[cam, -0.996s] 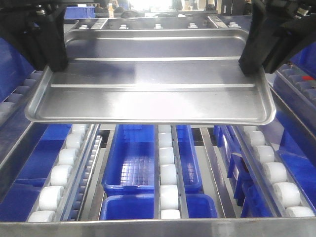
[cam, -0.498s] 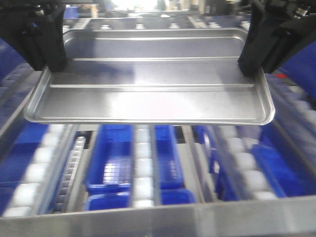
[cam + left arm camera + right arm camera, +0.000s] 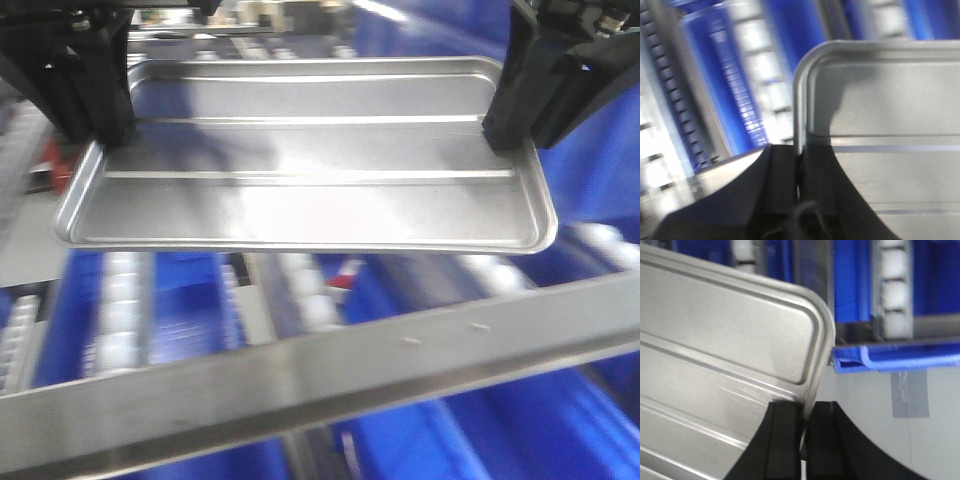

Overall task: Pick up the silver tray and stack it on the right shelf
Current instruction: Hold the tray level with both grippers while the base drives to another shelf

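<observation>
Fingers first: the left gripper (image 3: 799,161) is pinching the left short rim of the silver tray (image 3: 880,125), the lip sandwiched tight between its two black fingers (image 3: 782,172). The right gripper (image 3: 803,412) is clamping the opposite short rim the same way, close to a rounded corner. The tray is hanging roughly level in the air between the arms, above the roller rack (image 3: 300,385) and apart from its brushed front bar. Two small screws (image 3: 410,342) are showing on that bar. Blue bins (image 3: 190,300) and white rollers (image 3: 892,290) are lying below, blurred.

Judgement: this is the carry step. It likely calls for both arms travelling together at matched height so the thin rim is not twisting out of either pinch, and for clearing the bar before lowering.

Writing: none readable. A grey tape patch (image 3: 910,395) is bearing no text.
</observation>
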{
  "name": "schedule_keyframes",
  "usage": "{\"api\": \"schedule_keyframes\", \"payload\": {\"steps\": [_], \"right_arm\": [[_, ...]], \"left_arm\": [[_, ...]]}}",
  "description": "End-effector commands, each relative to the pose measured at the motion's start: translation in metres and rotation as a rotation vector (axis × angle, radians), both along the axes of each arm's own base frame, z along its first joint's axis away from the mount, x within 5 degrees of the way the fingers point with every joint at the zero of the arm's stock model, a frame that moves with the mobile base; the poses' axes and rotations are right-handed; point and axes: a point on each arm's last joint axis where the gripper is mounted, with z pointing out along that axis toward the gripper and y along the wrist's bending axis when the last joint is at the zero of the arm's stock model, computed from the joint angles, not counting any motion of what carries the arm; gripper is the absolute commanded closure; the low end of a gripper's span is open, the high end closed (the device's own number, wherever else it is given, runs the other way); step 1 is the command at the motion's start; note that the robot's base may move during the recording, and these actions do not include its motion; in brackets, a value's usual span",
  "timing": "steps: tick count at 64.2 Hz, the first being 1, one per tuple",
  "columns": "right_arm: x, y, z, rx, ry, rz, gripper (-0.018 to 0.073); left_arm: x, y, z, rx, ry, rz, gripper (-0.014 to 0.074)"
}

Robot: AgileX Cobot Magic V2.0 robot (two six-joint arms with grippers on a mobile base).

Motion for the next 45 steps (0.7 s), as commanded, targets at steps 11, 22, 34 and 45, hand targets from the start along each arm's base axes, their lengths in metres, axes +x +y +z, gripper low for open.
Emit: {"api": "schedule_keyframes", "payload": {"steps": [11,22,34,45], "right_arm": [[0.0009,0.0025,0.0239,0.060,-0.121,0.029,0.0503],[0.0009,0.0025,0.0239,0.060,-0.121,0.029,0.0503],[0.0009,0.0025,0.0239,0.060,-0.121,0.029,0.0503],[0.0009,0.0025,0.0239,0.060,-0.121,0.029,0.0503]], "left_arm": [[-0.0033,-0.0028,0.0228,-0.066,-0.087,-0.039,0.0689],[-0.0033,-0.0028,0.0228,-0.066,-0.087,-0.039,0.0689],[-0.0033,-0.0028,0.0228,-0.066,-0.087,-0.039,0.0689],[-0.0033,-0.0028,0.0228,-0.066,-0.087,-0.039,0.0689]]}}
